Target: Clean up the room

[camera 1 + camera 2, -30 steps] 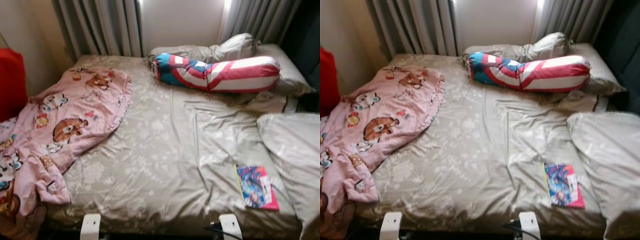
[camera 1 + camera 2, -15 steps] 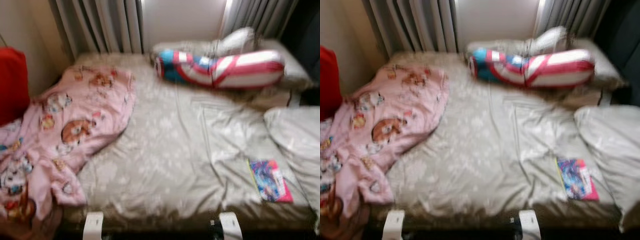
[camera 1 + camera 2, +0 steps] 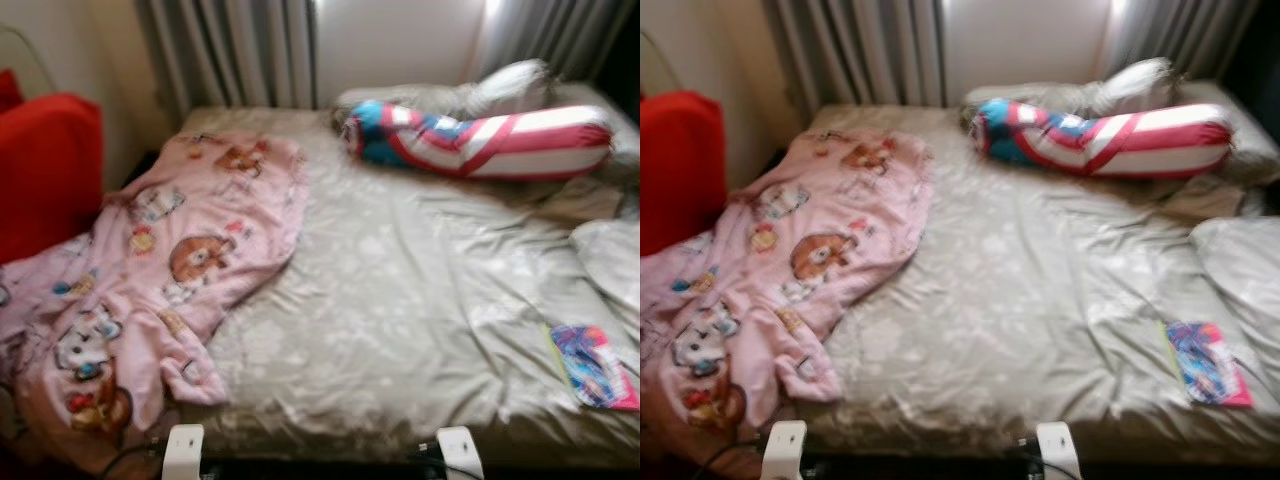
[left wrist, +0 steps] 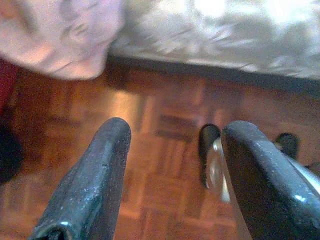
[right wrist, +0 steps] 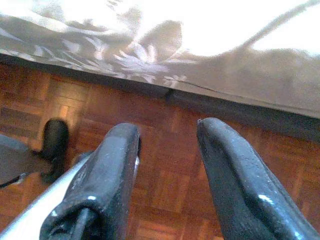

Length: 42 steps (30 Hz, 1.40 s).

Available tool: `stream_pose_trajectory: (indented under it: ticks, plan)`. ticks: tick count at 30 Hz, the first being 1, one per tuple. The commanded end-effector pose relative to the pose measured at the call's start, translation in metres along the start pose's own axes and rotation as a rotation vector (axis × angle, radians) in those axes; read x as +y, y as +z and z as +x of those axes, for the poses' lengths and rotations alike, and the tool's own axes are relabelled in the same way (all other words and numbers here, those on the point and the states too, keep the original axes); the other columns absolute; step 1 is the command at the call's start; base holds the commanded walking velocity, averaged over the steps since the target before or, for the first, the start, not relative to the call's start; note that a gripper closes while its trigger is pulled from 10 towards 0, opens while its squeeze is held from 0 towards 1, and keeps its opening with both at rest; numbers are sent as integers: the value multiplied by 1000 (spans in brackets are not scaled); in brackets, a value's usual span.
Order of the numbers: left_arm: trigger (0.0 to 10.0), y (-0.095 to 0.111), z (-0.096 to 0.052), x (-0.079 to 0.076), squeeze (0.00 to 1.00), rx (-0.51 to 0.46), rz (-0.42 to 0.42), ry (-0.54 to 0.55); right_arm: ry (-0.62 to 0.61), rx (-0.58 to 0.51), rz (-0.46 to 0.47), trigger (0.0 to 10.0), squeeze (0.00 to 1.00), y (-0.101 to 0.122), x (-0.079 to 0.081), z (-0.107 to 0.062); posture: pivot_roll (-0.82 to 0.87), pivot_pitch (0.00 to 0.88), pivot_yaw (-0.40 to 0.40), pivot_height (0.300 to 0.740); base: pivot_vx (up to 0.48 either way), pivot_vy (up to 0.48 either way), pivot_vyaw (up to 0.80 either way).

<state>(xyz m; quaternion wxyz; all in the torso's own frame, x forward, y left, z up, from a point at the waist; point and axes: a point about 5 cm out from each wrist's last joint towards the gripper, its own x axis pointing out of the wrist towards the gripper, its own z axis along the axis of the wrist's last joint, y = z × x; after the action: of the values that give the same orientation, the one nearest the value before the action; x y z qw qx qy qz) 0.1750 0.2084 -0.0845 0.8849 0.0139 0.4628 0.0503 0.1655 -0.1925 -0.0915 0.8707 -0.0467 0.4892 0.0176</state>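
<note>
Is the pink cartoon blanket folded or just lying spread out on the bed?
Spread out and rumpled, not folded. The pink blanket sprawls across the left side of the bed, and its lower end spills over the edge toward the floor.

My left gripper (image 4: 172, 170) and right gripper (image 5: 165, 175) each carry two long, glossy black fingers with rounded tips. A silvery metal piece, perhaps part of my frame, gleams beside each in blurred view.

A bed (image 3: 420, 300) with a beige floral sheet stands against a pale wall (image 3: 400, 40), grey curtains (image 3: 240, 50) hanging on both sides of it. A red armchair (image 3: 45, 170) sits beside the bed's left edge. Daylight brightens the head of the bed, and the floor (image 4: 165, 165) is brown wood parquet.
</note>
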Motion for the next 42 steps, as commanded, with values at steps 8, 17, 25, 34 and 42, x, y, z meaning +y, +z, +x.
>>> stream_pose_trajectory:
  ticks: [8, 17, 25, 34, 42]
  plan:
    - [10000, 3, 0, 5, 0, -1, 1, 14, 14, 4, 23, 10000, 0, -2, 9, 1, -97, 21, 1, 740, 0, 335, 0]
    - [10000, 3, 0, 3, 0, -1, 1, 13, 14, -3, 36, 10000, 0, -2, 9, 0, -97, 19, 0, 740, 0, 334, 0]
    - [10000, 4, 1, 2, 0, -4, 3, 11, 15, 1, 28, 10000, 0, -2, 8, 0, -98, 5, 0, 740, 0, 336, 0]
    - [10000, 3, 0, 2, 0, -7, 3, 8, 17, 4, 23, 10000, 0, -4, 8, 0, -96, 0, -2, 740, 0, 335, 0]
    - [10000, 4, 1, 2, 0, -12, 3, 8, 16, 5, 22, 10000, 0, -4, 8, 0, -98, 10, -2, 740, 0, 333, 0]
